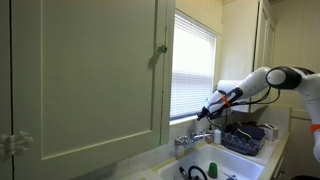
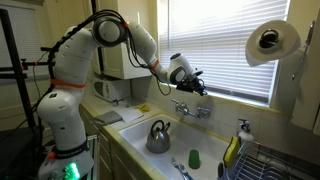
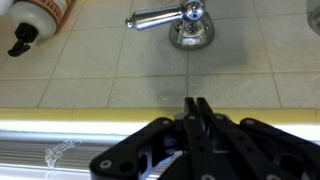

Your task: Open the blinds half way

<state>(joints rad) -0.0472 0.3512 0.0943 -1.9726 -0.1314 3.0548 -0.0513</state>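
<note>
The white slatted blinds (image 1: 195,60) hang fully down over the window (image 2: 225,45) in both exterior views. My gripper (image 2: 203,88) is at the blinds' lower edge, just above the sill, at the end of the white arm reaching in from the side (image 1: 207,112). In the wrist view the black fingers (image 3: 196,102) are pressed together: shut. A thin vertical line runs from their tips toward the faucet; I cannot tell whether it is a cord or a tile joint. A strip of white slats (image 3: 40,160) shows at the lower left of the wrist view.
Below the gripper are a chrome faucet (image 3: 185,22) and the sink (image 2: 150,150) holding a metal kettle (image 2: 158,137). A paper towel roll (image 2: 270,42) hangs by the window. A dish rack (image 2: 275,160) and a pale-green cabinet door (image 1: 85,75) flank the sink.
</note>
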